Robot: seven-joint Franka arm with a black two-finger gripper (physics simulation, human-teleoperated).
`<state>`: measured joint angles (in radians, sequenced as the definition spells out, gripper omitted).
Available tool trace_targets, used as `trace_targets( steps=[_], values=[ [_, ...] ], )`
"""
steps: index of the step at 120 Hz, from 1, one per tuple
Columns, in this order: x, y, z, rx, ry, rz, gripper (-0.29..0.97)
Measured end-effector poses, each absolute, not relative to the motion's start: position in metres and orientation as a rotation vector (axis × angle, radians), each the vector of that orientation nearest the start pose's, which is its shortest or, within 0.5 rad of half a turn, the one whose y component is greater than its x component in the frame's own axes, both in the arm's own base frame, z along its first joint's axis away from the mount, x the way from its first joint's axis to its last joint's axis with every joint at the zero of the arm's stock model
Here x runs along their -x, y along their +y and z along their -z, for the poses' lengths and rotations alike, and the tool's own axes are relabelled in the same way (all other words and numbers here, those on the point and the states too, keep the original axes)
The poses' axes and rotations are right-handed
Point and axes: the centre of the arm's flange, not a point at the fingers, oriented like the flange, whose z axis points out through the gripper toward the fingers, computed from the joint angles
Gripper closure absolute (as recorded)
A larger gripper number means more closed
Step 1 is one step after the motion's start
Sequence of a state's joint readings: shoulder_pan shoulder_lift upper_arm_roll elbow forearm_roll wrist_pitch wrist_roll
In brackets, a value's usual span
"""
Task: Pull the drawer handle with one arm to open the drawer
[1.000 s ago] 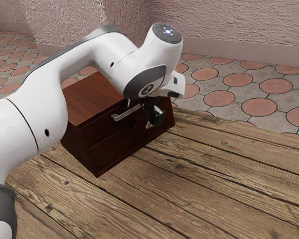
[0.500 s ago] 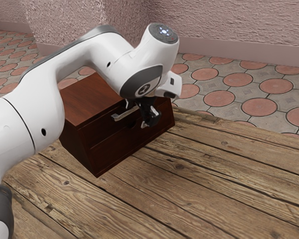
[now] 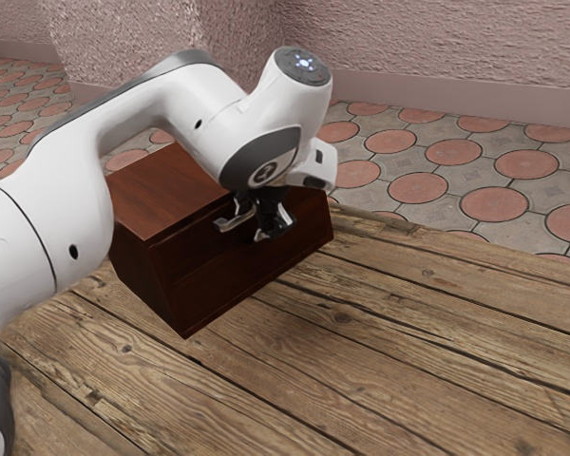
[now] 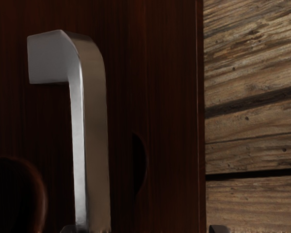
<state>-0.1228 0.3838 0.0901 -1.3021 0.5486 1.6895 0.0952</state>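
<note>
Wooden drawer chest (image 3: 198, 258) sits on the plank surface (image 3: 408, 342), toward the exterior view's left, close to the surface's far edge by the tiled floor (image 3: 494, 180). Its drawer fronts face the exterior view's lower right.

The drawer handle (image 3: 226, 224) is a silver bar on the upper drawer front. Its long axis runs level along that front, from the exterior view's left up slightly toward the right. It stands off the wood. In the wrist view the drawer handle (image 4: 89, 145) runs lengthwise toward your hand, and its far end bends in to meet the drawer front. A half-round notch (image 4: 138, 165) is cut in the wood just beside the bar.

Your hand (image 3: 266, 222) hangs from the white arm (image 3: 171, 114) right at the handle's end on the exterior view's right, pointing into the drawer front. The fingertips (image 4: 217, 229) stand wide apart. The bar lies between them, close to one and well apart from the other, so nothing is clamped.

The upper drawer front looks flush with the chest's face.

A dark rounded blur sits next to the bar near your hand; you can't tell what it is.
</note>
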Motion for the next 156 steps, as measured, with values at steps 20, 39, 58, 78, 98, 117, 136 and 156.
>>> trace_targets(
  steps=[20, 39, 58, 78, 98, 117, 136, 156],
  values=[
    [-0.675, 0.015, -0.542, 2.557, 0.247, -0.002, 0.41],
    [-0.668, 0.009, -0.540, 2.566, 0.248, 0.022, 0.42],
    [-0.665, 0.000, -0.538, 2.569, 0.253, 0.048, 0.43],
    [-0.658, -0.013, -0.536, 2.560, 0.275, 0.081, 0.44],
    [-0.655, -0.027, -0.535, 2.557, 0.292, 0.124, 0.44],
    [-0.652, -0.035, -0.533, 2.557, 0.292, 0.145, 0.43],
    [-0.647, -0.040, -0.530, 2.561, 0.287, 0.164, 0.39],
    [-0.643, -0.050, -0.528, 2.564, 0.285, 0.180, 0.35]
  ],
)
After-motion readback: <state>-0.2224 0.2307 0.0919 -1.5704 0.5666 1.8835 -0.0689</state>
